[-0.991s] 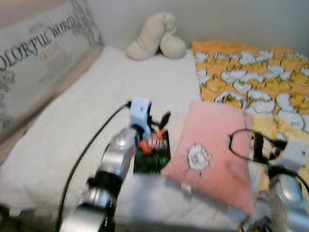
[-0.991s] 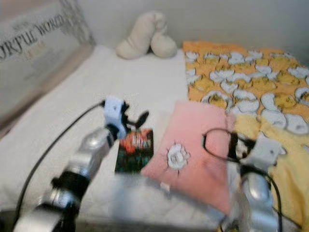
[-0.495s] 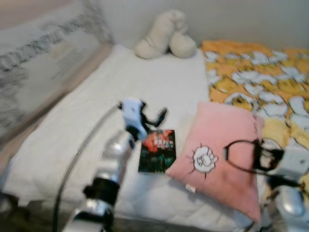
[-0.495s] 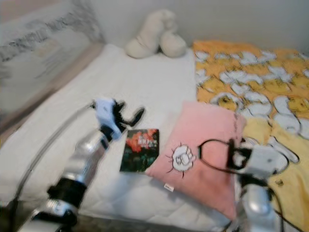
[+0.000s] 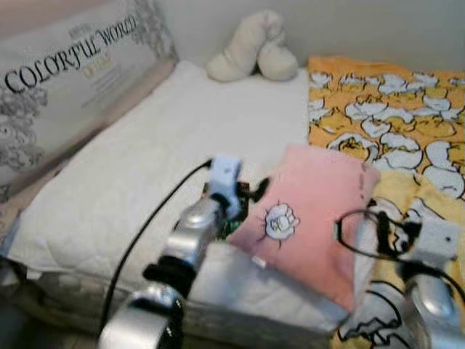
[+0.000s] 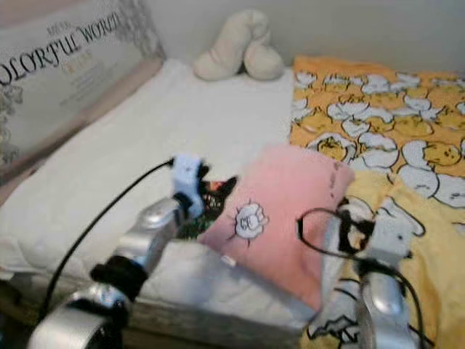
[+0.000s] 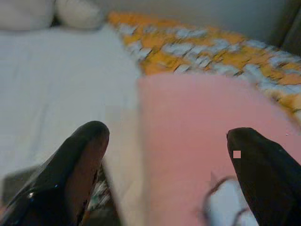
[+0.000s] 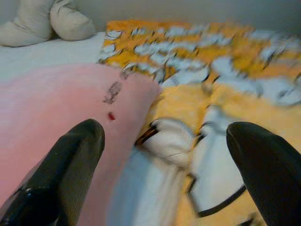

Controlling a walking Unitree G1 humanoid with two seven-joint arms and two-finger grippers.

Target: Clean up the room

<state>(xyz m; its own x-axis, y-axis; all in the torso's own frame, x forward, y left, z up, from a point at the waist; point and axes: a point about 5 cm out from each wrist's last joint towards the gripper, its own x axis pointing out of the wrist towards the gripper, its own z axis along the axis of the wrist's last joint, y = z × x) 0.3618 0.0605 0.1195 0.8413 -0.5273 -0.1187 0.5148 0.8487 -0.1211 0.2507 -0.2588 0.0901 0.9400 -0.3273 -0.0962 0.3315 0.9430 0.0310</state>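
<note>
**Both arms at the bed edge, fingers spread, nothing held**

Findings. The left gripper (image 5: 251, 190) is out over the white quilted mattress (image 5: 145, 174), its fingers (image 7: 70, 174) spread wide with nothing between them. Directly under and just beyond them lies the small dark book with a red-and-green cover (image 6: 205, 207), flat on the mattress, its far edge touching or tucked beneath the pink square cushion with a white cartoon print (image 5: 305, 218). The right gripper (image 8: 164, 155) is likewise wide open and empty, poised by the cushion's right edge where it meets the yellow duck-patterned blanket (image 5: 392, 123). A cream plush toy (image 5: 251, 47) sits well beyond both sets of fingers, against the wall, beside a printed grey pillow (image 5: 65, 80).

Change noted. Half a second ago the book lay plainly exposed beside the left fingers; now the arm covers most of it, and the fingers are over it. The whole scene has also shifted, so the camera has moved; cushion, blanket and toy appear undisturbed.

Assessment. The cushion is probably the item being approached; no grasp is made yet, and tidying is at an early stage.
</note>
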